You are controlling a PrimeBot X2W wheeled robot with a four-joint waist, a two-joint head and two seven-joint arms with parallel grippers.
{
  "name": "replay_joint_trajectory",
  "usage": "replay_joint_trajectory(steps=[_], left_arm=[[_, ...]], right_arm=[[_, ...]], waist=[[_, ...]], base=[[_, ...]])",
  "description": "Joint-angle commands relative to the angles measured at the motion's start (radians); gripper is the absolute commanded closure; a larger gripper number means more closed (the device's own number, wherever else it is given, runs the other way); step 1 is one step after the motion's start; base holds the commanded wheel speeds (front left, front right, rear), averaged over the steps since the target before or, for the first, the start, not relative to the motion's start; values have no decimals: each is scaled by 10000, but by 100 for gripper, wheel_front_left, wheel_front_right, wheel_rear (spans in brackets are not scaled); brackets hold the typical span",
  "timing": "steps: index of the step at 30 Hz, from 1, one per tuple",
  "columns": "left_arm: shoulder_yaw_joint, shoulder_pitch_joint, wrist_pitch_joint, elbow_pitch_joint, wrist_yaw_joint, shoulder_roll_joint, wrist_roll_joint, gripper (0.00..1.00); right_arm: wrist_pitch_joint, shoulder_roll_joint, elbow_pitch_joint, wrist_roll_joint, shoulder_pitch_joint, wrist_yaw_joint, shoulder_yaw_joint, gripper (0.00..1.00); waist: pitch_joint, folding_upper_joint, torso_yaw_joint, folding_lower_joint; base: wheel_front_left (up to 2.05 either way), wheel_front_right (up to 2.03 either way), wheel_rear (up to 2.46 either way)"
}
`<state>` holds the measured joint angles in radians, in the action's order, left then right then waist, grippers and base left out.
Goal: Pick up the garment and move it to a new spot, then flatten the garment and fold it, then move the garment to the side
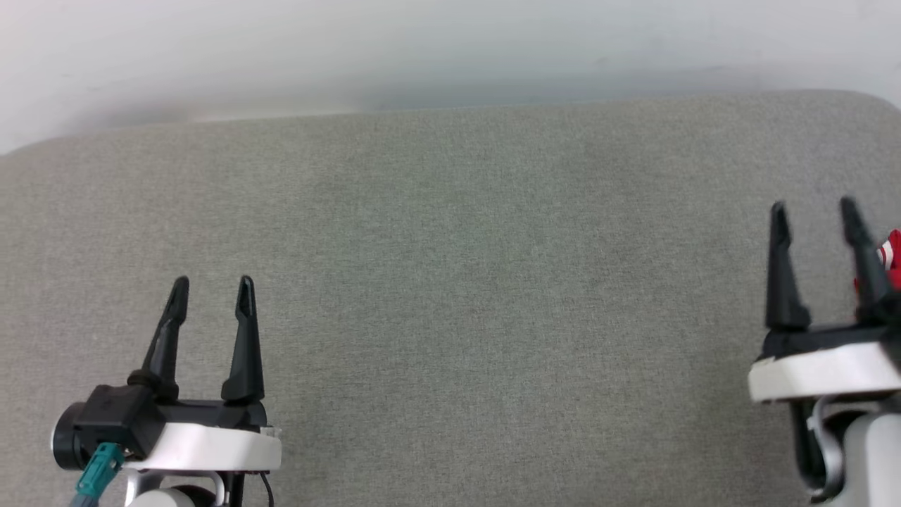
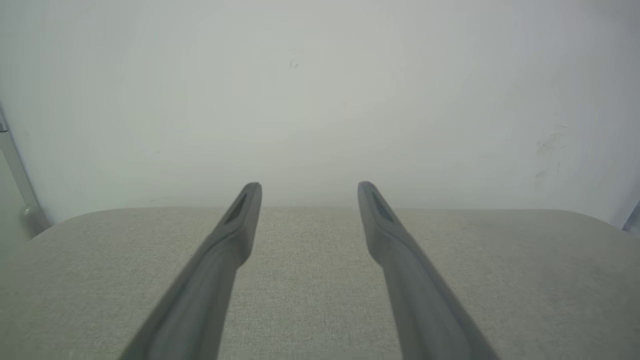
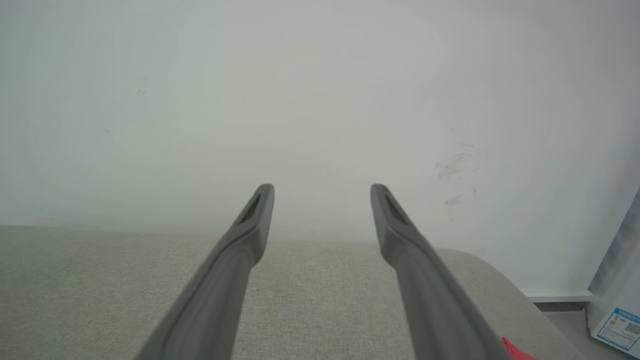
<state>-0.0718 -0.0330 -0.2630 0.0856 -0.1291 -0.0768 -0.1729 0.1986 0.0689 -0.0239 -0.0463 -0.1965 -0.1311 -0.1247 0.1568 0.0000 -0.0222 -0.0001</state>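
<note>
A small part of the red garment (image 1: pixel 891 259) with red-white striped trim peeks in at the head view's right edge, just right of my right gripper (image 1: pixel 814 208); the rest of it is out of view. A sliver of red garment (image 3: pixel 515 350) also shows at the bottom right of the right wrist view, beside the right finger. The right gripper (image 3: pixel 321 189) stands open with nothing between its fingers. At the lower left my left gripper (image 1: pixel 212 285) hovers over the grey cushion, open and empty. In the left wrist view the left gripper (image 2: pixel 309 186) points at the wall over the cushion.
A wide grey fabric cushion (image 1: pixel 450 282) spreads across the work area, ending at a pale wall (image 1: pixel 450 49) behind. Its rounded right corner (image 3: pixel 495 270) drops off toward a white box with a blue label (image 3: pixel 617 300) on the floor.
</note>
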Motion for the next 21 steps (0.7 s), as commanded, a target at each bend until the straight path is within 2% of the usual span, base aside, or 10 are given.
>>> replay_joint_trajectory(steps=[1, 11, 21], left_arm=[[22, 104, -21, -33, -6, 57, -75, 0], [114, 407, -21, -327, -12, 59, -35, 0], [113, 449, -21, -423, -13, 89, -51, 0]], right_arm=[[153, -69, 130, -64, 232, 7, 136, 0], [639, -199, 1084, -652, 802, 7, 624, 0], [662, -204, 1020, -747, 735, 7, 790, 0]], waist=[[-77, 0, 51, 1], [-291, 0, -37, 1], [-256, 0, -70, 1]], base=[[0, 0, 0], [0, 0, 0], [0, 0, 0]])
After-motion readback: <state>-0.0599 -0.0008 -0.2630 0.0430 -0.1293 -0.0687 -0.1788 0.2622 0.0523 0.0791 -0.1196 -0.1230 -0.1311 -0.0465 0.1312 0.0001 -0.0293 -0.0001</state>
